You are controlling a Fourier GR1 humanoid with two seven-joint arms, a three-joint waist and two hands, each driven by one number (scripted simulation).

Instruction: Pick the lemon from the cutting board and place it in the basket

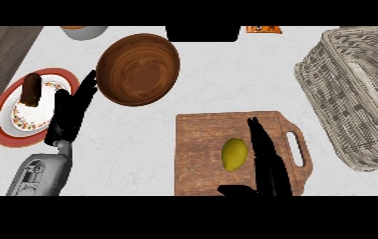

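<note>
A yellow lemon [235, 154] lies near the middle of the wooden cutting board [199, 143]. My right hand [267, 159] is over the board just right of the lemon, fingers straight and pointing away, thumb low at the lower edge; it is open and not curled round the lemon. The grey wicker basket [341, 88] stands at the right side of the counter, right of the board's handle. My left hand [70, 114] rests open at the left, fingers up, beside the plate.
A brown wooden bowl [139, 69] sits left of centre. A floral plate [26, 115] on a red mat carries a dark brown item [31, 89]. A black object [203, 33], an orange packet [263, 29] and a grey bowl [85, 31] line the far edge.
</note>
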